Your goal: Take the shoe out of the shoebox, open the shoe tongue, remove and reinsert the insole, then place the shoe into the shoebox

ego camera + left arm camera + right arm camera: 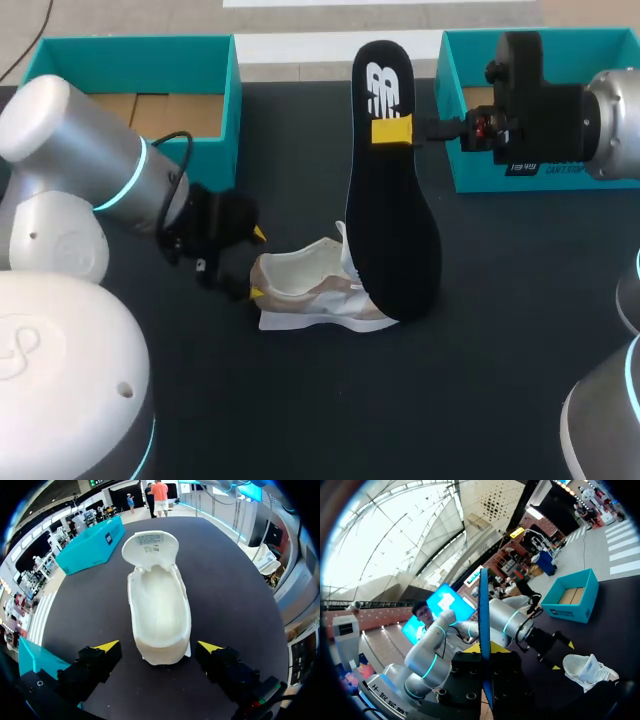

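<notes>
The white shoe (310, 290) lies on the black table with its heel toward my left arm. In the left wrist view the shoe (160, 610) is hollow inside, and its tongue (150, 550) is folded forward. My left gripper (159, 647) is open, one yellow tip on each side of the heel without touching it; the head view shows this gripper (256, 264) at the heel too. The black insole (395, 230) is held upright in the air well above the table, its lower end hiding the shoe's toe in the head view. My right gripper (392, 131) is shut on its upper part. From the right wrist the insole (484, 630) appears edge-on between the fingers.
Two open teal boxes stand at the back of the table: one at the left (130, 90) and one at the right (540, 110), just behind my right wrist. The left box (572, 600) also shows beyond my left arm (505, 625) in the right wrist view.
</notes>
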Robot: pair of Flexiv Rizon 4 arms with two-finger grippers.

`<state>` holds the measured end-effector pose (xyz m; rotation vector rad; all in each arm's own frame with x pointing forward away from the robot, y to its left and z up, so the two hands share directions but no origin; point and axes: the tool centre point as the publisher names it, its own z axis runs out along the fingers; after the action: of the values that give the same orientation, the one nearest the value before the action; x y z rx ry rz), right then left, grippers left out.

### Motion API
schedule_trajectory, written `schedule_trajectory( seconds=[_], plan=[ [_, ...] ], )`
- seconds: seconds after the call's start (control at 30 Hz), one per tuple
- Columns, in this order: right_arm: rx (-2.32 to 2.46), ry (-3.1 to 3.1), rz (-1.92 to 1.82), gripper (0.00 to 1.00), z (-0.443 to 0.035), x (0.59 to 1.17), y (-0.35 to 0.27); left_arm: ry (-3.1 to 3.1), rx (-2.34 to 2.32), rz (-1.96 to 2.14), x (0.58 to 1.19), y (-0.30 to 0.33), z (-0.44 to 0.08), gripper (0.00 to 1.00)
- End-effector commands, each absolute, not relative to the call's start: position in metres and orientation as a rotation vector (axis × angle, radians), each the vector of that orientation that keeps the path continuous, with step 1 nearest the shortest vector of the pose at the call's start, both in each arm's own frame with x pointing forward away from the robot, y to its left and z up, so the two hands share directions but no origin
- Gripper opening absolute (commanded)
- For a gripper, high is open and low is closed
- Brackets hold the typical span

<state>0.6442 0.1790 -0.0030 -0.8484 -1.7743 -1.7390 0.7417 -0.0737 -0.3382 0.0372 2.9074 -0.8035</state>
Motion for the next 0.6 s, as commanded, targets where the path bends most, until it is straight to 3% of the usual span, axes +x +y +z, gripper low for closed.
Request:
schedule_trajectory(
  seconds=[0.03, 0.6],
  plan=[
    [-0.849, -1.775, -1.737, 0.0, -0.003, 0.645, 0.181, 2.944, 0.074, -0.659, 0.741, -0.078, -0.324, 1.0],
    [-0.849, -1.775, -1.737, 0.0, -0.003, 0.645, 0.181, 3.065, 0.223, -0.039, 0.742, -0.087, -0.302, 1.0]
  ],
)
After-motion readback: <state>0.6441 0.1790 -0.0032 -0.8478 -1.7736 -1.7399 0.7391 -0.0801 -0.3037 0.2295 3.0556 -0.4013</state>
